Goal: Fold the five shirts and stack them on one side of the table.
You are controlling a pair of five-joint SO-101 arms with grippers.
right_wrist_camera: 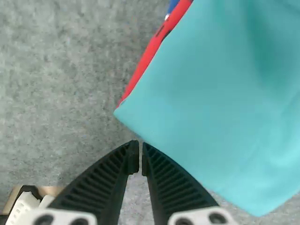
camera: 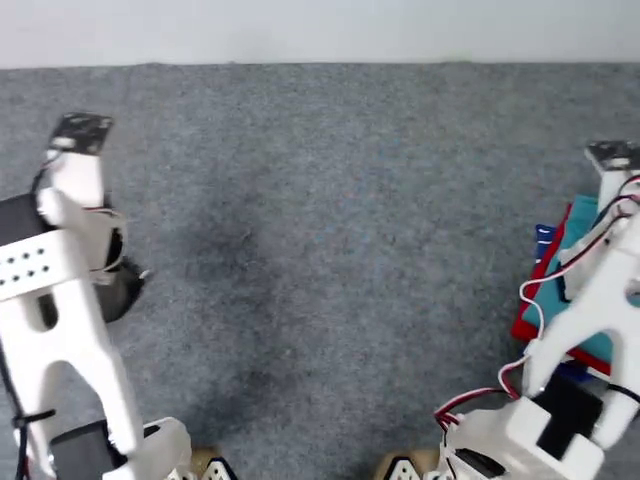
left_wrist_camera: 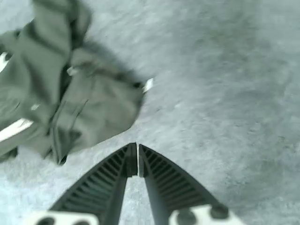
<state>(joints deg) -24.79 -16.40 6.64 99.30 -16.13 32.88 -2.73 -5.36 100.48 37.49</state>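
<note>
1. Grey felt covers the table [camera: 330, 230] from the pale wall [camera: 320, 30] down to the arms' bases, with one arm at each side.
2. At the left side lies a dark crumpled shirt [left_wrist_camera: 79, 103], bunched in loose folds with a pale tag poking out at its edge. The left gripper [left_wrist_camera: 138, 150] hangs above bare felt just beside it, jaws pressed together and holding nothing.
3. At the right side sits the stack: a folded teal shirt [right_wrist_camera: 225, 103] on top, a red shirt [right_wrist_camera: 150, 61] showing as a strip under it, and a blue shirt [right_wrist_camera: 172, 5] peeking out below. How many layers lie beneath I cannot tell.
4. The right gripper [right_wrist_camera: 140, 147] hovers over the near corner of the teal shirt, its jaws also closed and empty.
5. My reading is that the dark shirt is the one left to fold, and the stack is mostly built.
6. Risks from here:
   - If the left jaws descend while closed, they would only shove the cloth across the felt and bunch it more.
   - A pinch on a thick wad could catch several layers at once, so the shirt would lift as a lump and not spread flat.
   - The right gripper is close to the stack's corner; a sideways sweep could snag the teal shirt and pull the pile askew.
   - The stack lies near the table's edge, so a push outward could tip it off.
</note>
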